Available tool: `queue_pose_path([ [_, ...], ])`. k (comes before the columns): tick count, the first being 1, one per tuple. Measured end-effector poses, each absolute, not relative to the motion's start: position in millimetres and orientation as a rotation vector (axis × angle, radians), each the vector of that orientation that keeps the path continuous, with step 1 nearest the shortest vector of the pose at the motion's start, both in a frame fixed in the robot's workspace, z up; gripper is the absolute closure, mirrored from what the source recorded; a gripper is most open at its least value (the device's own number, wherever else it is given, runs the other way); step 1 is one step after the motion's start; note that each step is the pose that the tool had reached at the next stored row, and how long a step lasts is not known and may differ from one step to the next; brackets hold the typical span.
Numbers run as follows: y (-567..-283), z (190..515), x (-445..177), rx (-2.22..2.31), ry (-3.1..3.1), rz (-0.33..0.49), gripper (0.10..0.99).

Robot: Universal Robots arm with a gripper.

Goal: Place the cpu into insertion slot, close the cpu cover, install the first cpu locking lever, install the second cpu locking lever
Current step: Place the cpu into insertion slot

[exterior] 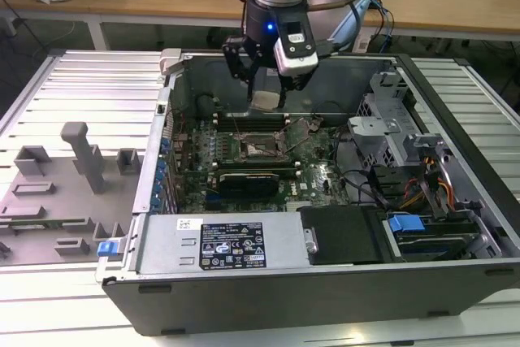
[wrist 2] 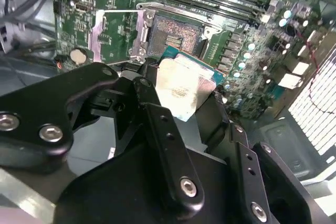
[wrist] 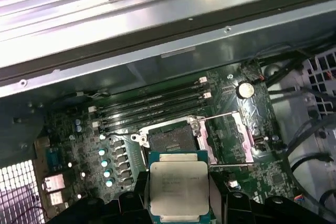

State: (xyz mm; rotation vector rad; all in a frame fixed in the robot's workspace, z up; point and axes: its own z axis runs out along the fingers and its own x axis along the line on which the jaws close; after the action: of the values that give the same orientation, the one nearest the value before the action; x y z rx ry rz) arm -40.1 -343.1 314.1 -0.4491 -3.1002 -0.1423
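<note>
Slatted metal bench point(exterior: 73, 79) carries open PC case point(exterior: 325, 298). End effector point(exterior: 266, 93) pinches cpu point(wrist: 179, 190) by its edges, hovering above bare insertion slot point(wrist: 170, 141); cpu cover point(wrist: 233, 140) flipped open. Placement step in hand; probably needs squaring over slot, gentle straight descent.

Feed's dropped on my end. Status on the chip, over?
Tool shut on chip. Chip in the air near socket, not seated. Cover open, socket unobstructed.

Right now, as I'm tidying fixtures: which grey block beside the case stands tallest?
The T-topped grey post, at the exterior view's left of the case; the other grey blocks around it sit low.
</note>
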Motion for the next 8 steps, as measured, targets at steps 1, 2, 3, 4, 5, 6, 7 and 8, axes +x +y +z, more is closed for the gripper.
queue_pose_path([
  [1, -343.1, 313.9, -40.1, -0.492, -3.095, -0.142, 0.545],
  [2, -343.1, 313.8, -40.1, -0.528, -3.09, -0.143, 0.545],
  [3, -343.1, 313.7, -40.1, -0.554, -3.086, -0.143, 0.545],
  [4, -343.1, 313.6, -40.1, -0.591, -3.08, -0.143, 0.545],
  [5, -343.1, 313.4, -40.1, -0.616, -3.076, -0.143, 0.545],
  [6, -343.1, 313.3, -40.1, -0.649, -3.071, -0.143, 0.545],
  [7, -343.1, 313.2, -40.1, -0.675, -3.066, -0.143, 0.545],
  [8, -343.1, 313.1, -40.1, -0.717, -3.057, -0.143, 0.545],
])
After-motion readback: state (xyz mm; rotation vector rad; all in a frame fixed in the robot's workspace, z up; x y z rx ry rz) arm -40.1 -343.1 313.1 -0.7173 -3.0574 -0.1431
